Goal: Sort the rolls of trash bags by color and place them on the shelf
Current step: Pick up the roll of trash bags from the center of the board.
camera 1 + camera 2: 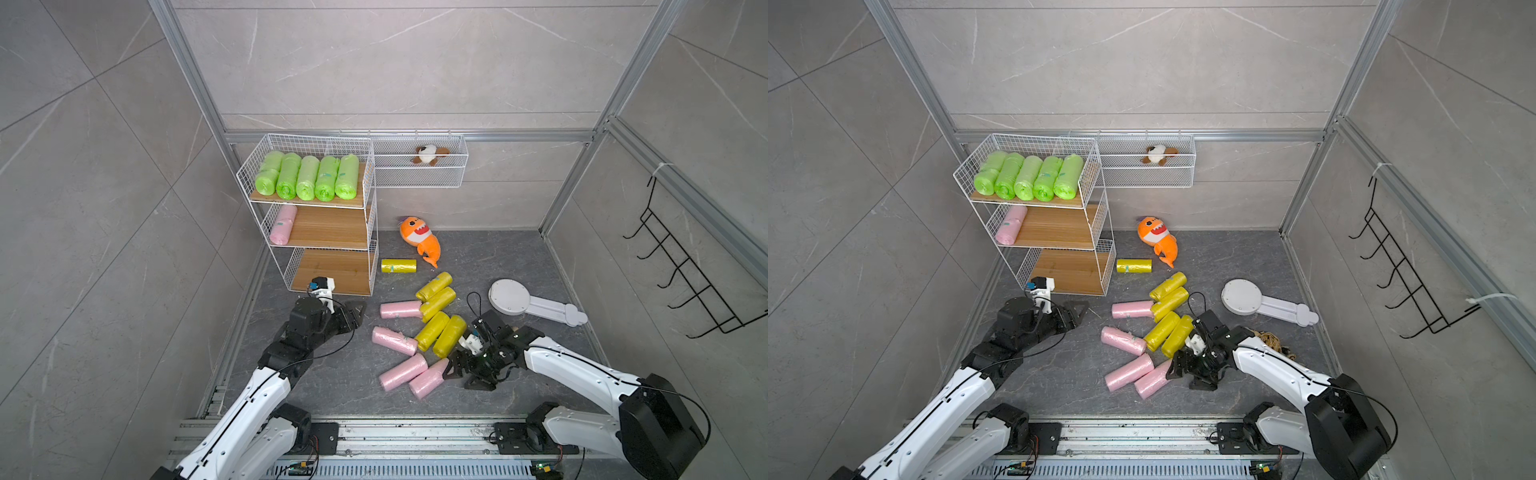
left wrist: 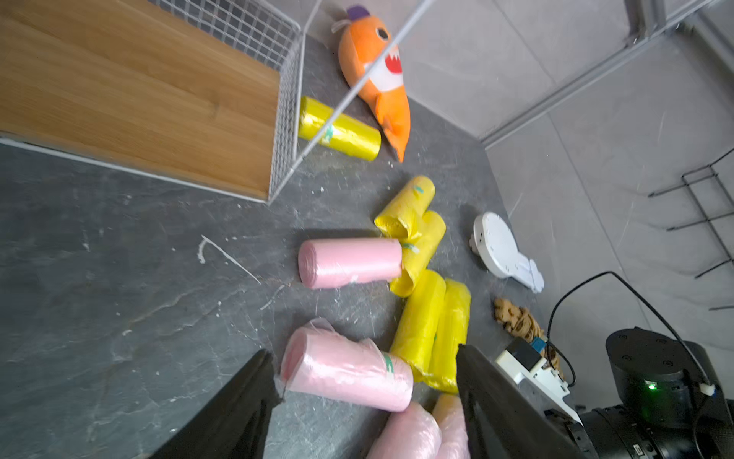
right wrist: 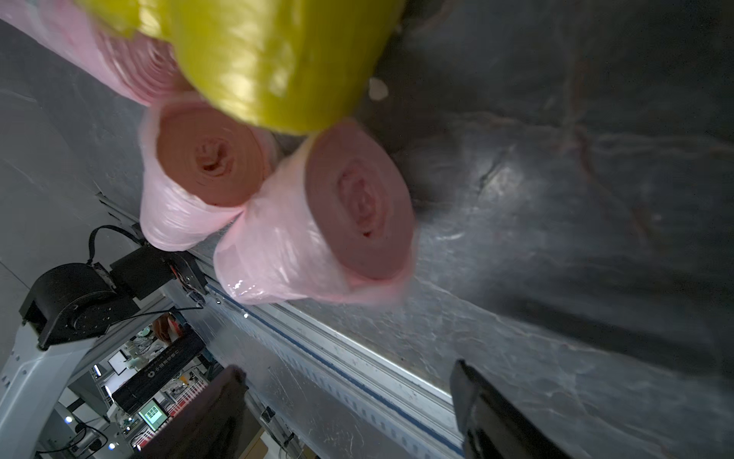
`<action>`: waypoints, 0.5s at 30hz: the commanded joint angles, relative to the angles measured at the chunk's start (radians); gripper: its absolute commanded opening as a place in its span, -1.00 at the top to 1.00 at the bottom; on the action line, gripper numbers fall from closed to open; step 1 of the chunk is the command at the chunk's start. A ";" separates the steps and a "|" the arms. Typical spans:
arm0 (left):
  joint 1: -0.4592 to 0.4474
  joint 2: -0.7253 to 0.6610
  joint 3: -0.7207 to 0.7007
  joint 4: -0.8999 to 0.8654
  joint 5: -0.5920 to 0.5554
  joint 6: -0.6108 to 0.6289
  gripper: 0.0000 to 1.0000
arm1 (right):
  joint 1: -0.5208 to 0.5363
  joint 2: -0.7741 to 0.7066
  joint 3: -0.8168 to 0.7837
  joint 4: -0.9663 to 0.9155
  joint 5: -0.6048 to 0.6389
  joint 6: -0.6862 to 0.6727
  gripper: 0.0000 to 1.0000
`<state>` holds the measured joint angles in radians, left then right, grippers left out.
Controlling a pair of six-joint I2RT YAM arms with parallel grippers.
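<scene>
The shelf (image 1: 328,228) stands at the back left. Several green rolls (image 1: 307,176) fill its top tier, one pink roll (image 1: 283,224) lies on the middle board, and the bottom board is bare. Pink rolls (image 1: 394,340) and yellow rolls (image 1: 432,331) lie scattered on the floor, with one yellow roll (image 1: 398,265) beside the shelf. My left gripper (image 1: 359,313) is open in front of the bottom tier and holds nothing; a pink roll (image 2: 349,371) lies ahead of it. My right gripper (image 1: 457,379) is open and empty, just off the end of a pink roll (image 3: 357,198).
An orange plush shark (image 1: 419,241) lies right of the shelf. A white wire basket (image 1: 419,174) on the back wall holds a small plush (image 1: 430,154). A white round-headed flat piece (image 1: 511,297) lies at the right. A black hook rack (image 1: 685,274) hangs on the right wall.
</scene>
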<state>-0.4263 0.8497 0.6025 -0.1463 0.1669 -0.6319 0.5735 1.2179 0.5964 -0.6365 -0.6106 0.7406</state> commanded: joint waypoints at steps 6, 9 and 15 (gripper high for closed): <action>-0.075 0.093 0.031 0.106 -0.060 0.000 -0.50 | 0.047 0.102 -0.030 0.205 -0.005 0.221 -0.72; -0.083 0.105 0.034 0.116 -0.063 0.010 -0.50 | 0.049 0.124 -0.069 0.291 0.015 0.293 -0.69; -0.088 0.107 0.036 0.122 -0.060 0.025 -0.50 | 0.049 0.103 -0.103 0.350 0.096 0.407 -0.62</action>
<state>-0.5110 0.9558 0.6037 -0.0723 0.1200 -0.6285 0.6197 1.3300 0.5240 -0.3244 -0.6102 1.0649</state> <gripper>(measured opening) 0.750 0.814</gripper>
